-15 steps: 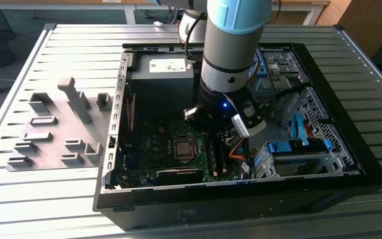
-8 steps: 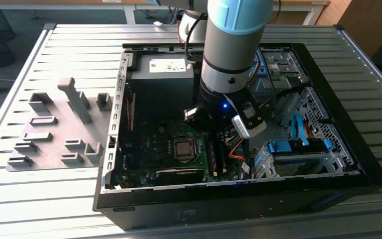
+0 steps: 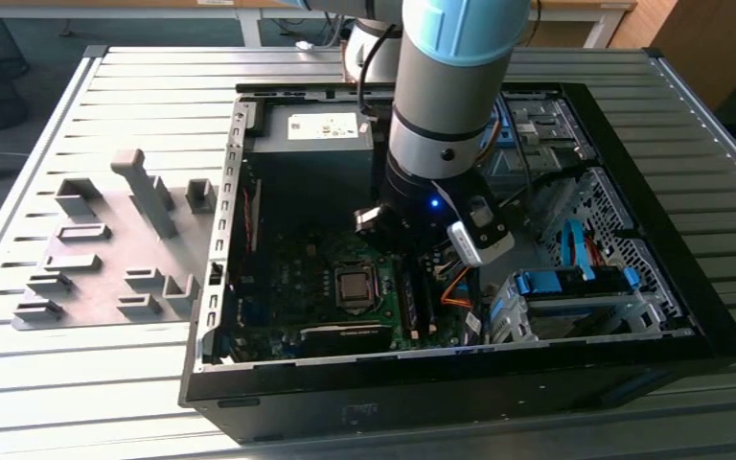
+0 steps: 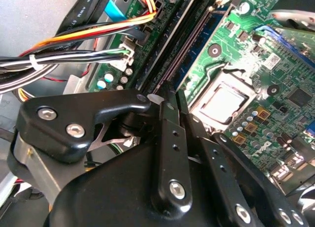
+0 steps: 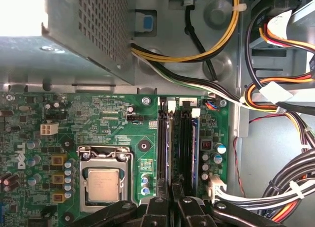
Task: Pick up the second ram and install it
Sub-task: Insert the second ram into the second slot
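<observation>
My gripper [image 3: 401, 251] is low inside the open computer case, over the memory slots beside the processor socket [image 5: 103, 181]. In both wrist views its black fingers [image 4: 168, 133] are drawn together, and their tips meet right at one long slot. From those tips the second ram [image 5: 165, 148] runs on as a thin blue-grey edge, standing in that slot on the socket side. I cannot tell how deep it sits. Another thin bluish strip [image 5: 195, 153] stands in a slot further from the socket.
Bundles of black, orange and yellow cables [image 5: 275, 99] hang close beside the slots. The power supply's perforated box [image 5: 93, 35] rises near the board. On the exterior view's left, a grey fixture [image 3: 112, 249] with several blocks lies on the slatted table.
</observation>
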{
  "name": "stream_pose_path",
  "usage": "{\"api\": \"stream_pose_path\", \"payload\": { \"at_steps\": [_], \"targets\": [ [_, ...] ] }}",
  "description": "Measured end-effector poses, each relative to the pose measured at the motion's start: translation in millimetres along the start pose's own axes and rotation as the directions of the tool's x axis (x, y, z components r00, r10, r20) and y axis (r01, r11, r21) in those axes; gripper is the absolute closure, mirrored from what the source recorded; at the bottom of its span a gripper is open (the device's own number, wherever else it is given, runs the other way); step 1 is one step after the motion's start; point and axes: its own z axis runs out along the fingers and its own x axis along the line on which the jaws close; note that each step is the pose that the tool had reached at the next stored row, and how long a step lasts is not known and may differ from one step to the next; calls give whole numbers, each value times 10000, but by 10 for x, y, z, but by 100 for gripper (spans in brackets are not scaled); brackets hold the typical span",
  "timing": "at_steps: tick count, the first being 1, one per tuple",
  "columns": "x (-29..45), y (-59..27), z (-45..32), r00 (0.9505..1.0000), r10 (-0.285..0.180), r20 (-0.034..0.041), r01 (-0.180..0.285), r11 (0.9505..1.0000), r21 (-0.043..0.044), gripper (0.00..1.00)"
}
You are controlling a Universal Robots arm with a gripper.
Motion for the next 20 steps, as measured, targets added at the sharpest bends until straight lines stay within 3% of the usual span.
{"api": "stream_pose_path", "payload": {
  "at_steps": [20],
  "targets": [
    [-13,2,39,9998,178,-6,-178,9998,-5,86]
  ]
}}
